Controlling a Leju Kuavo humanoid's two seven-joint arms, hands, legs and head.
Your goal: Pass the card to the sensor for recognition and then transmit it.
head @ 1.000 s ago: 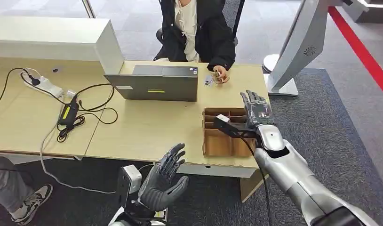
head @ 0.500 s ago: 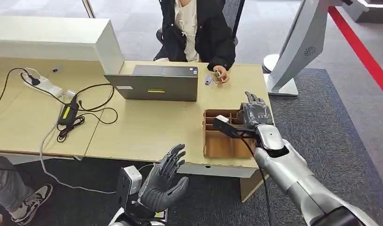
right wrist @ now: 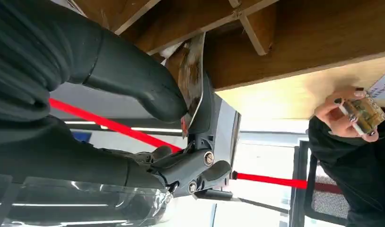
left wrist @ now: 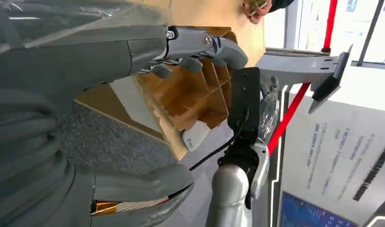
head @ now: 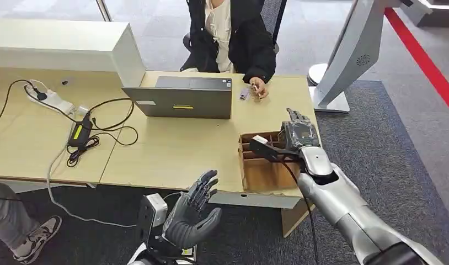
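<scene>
A thin card point(right wrist: 194, 66) stands in the divided cardboard box point(head: 261, 172) at the table's near right corner. My right hand point(head: 298, 134) is held level above the box's far compartments. In the right wrist view the right hand point(right wrist: 110, 80) pinches the card between its thumb and a finger, just under the box's dividers point(right wrist: 257, 33). My left hand point(head: 192, 212) hangs open in front of the table's near edge, palm facing inward, holding nothing. Across the table a person's hand point(head: 258, 87) holds a small card-like item.
A grey laptop point(head: 181, 99) stands mid-table in front of the seated person. A power strip point(head: 51, 100) and tangled cables point(head: 87, 138) lie to the left. A white kiosk stand point(head: 349, 55) rises off the table's right end. The box sits near the table edge point(head: 255, 197).
My right hand has moved only slightly. The box has shifted and tipped slightly toward me. My left hand has barely moved.
</scene>
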